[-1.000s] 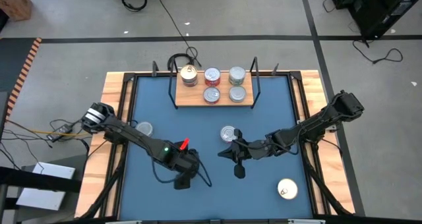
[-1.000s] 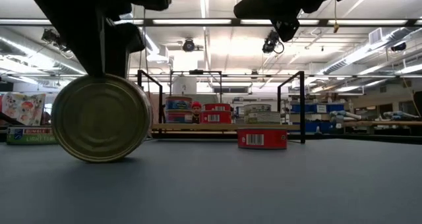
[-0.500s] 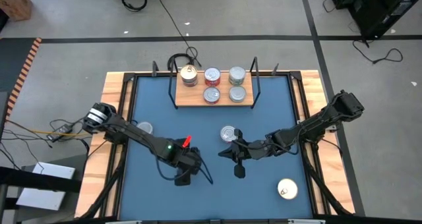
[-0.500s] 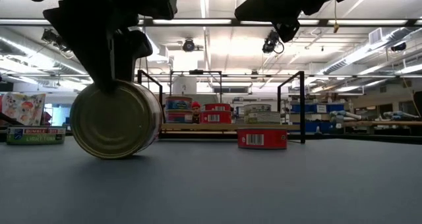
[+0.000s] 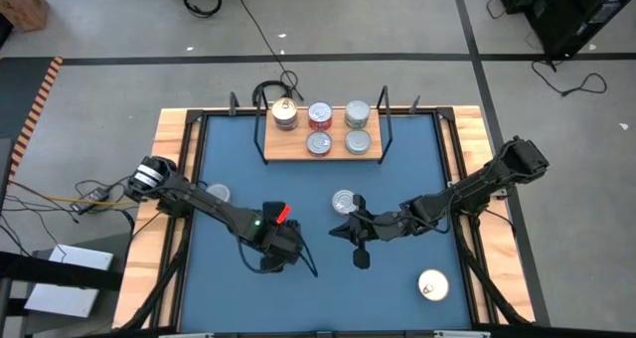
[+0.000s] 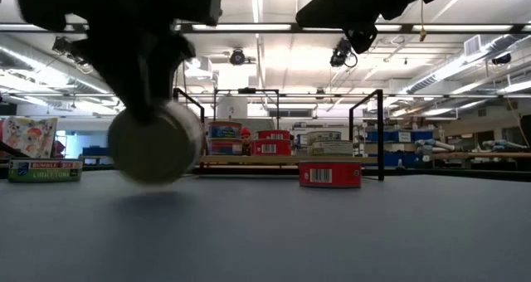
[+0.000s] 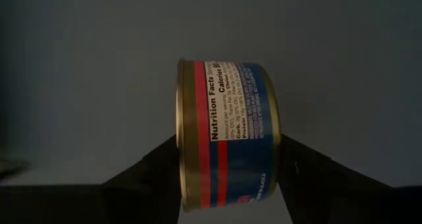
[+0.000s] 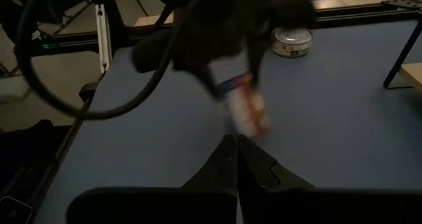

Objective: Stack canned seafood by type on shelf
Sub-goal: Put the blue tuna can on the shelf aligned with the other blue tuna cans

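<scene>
While the blue table [image 5: 417,159] is carrying the whole job, the shelf [image 5: 325,146] is sitting against the middle of its far edge, already bearing more than five tins between its black wire uprights. The left gripper [image 5: 276,254] is working a little left of the table's middle, its jaws closing narrowly on the flat ends of a gold-rimmed tin [image 7: 227,135] with red and blue sides, which is standing on its rim and appears just clear of the table in the low view [image 6: 156,143]. The right gripper [image 5: 355,241] is waiting at mid-table with its jaws pressed together, holding nothing. A silver-lidded tin [image 5: 344,201] is lying just beside it, another [image 5: 217,194] near the left edge, and a pale-lidded one [image 5: 432,284] by the near right corner. The step in hand looks like the pick-up of the gold-rimmed tin; the next move calls for carrying it to the shelf, turning it flat and setting it on its own kind.
</scene>
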